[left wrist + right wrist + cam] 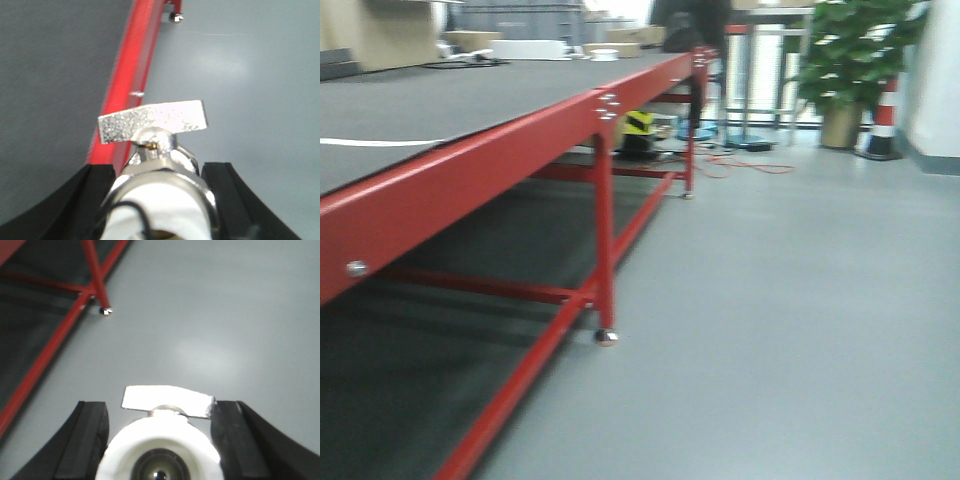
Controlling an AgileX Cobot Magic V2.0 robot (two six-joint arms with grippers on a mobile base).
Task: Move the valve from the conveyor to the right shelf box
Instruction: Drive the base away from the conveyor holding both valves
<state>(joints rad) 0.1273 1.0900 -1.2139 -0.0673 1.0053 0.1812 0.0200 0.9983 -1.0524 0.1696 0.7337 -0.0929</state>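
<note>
your left gripper (160, 167) is clamping a left valve (156, 152): the black fingers (95, 200) are pressing on both sides of its shiny metal body. its flat speckled handle (152, 121) is pointing crosswise, and something white is wrapping the near end. this valve is hanging in the air beside the red-framed table (132, 75), with the table's grey top on one side and the pale floor (250, 75) on the other.

your right gripper (159, 407) is gripping a right valve (160, 450) in the same way. the jaws are closing on its round white end, and the handle's tip is touching one finger. this valve is hovering over the bare floor, well clear of the table's red legs and the metal foot (105, 311) under one of them.

in the front view you are looking along the table's edge, with its red rail running away from you and a white line crossing the grey top. a yellow and black object (638, 125) is sitting under the far end. a potted plant (850, 50) and a striped traffic cone (883, 120) are standing near the far wall. the view is blurring slightly.
</note>
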